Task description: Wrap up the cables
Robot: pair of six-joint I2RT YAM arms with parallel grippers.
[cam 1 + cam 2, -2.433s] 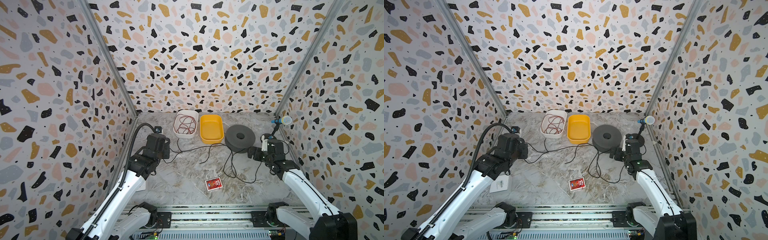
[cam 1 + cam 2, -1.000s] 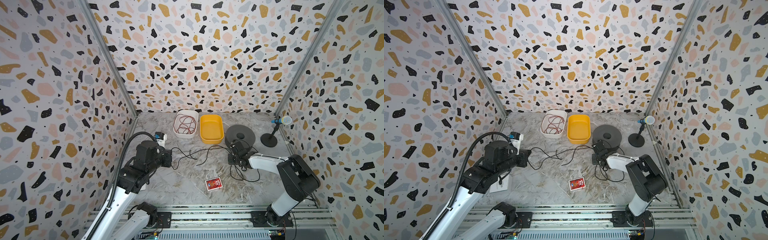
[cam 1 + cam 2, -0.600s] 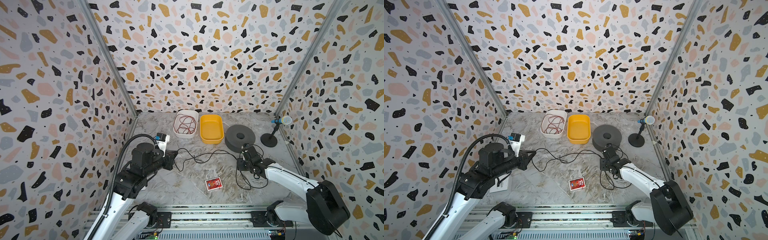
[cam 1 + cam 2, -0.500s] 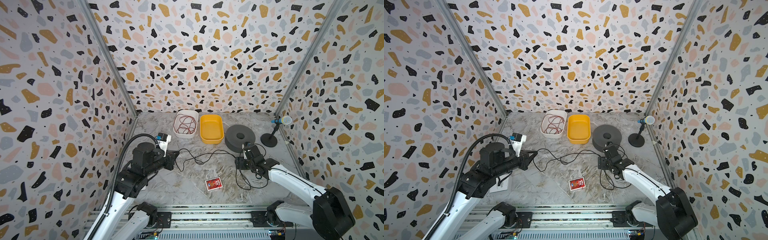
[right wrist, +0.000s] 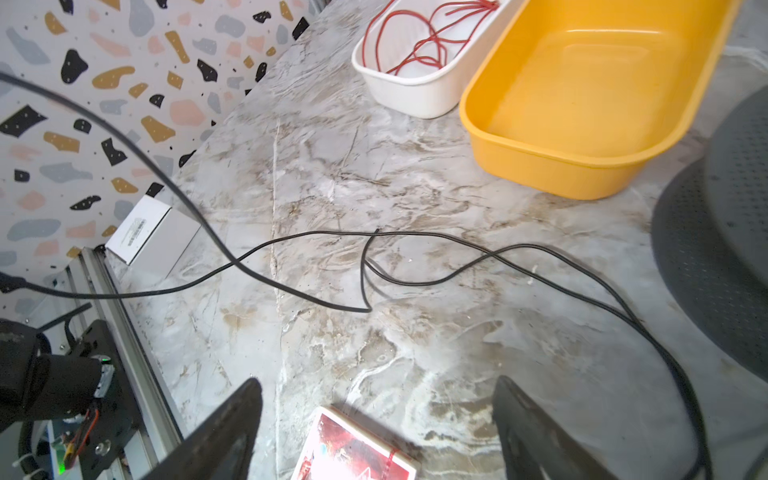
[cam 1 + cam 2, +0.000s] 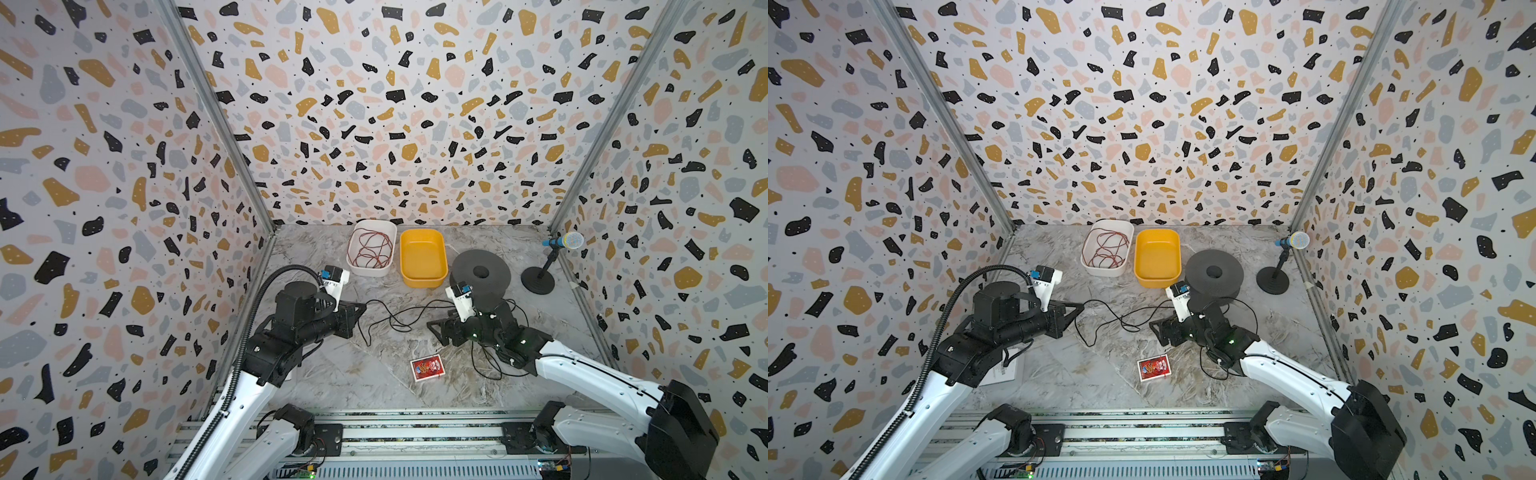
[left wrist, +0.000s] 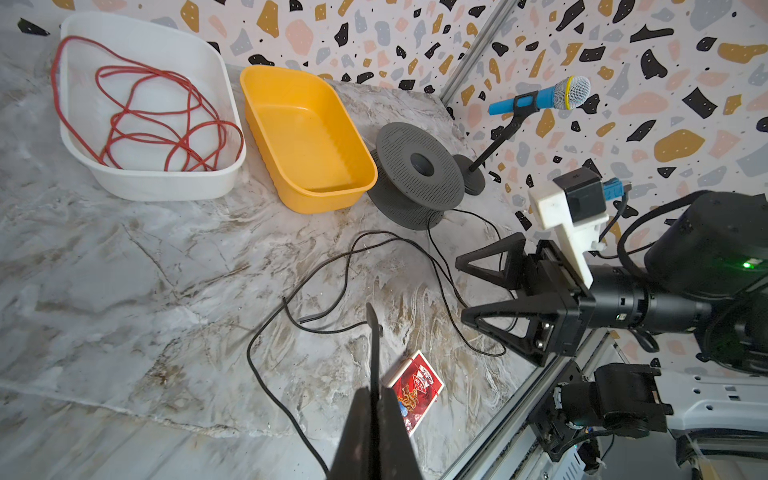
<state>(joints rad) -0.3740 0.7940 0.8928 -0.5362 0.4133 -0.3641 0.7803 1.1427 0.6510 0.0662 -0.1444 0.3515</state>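
Right wrist view: the long, thin black cable point(image 5: 415, 233) sprawls in loose loops over the marble-patterned tabletop point(image 5: 332, 145), in front of the yellow plastic tub point(image 5: 540, 172) and beside the dark grey perforated spool point(image 5: 706, 249); one stretch lifts off the surface toward the left gripper point(image 6: 360, 308); in both top views that gripper's jaws are pressed together on the cable's end, off the table; the right gripper point(image 5: 376, 386) hovers low with its jaws spread wide and nothing between them; more cable loops lie under the right arm; a red card pack point(image 6: 427, 368) lies near the right gripper.
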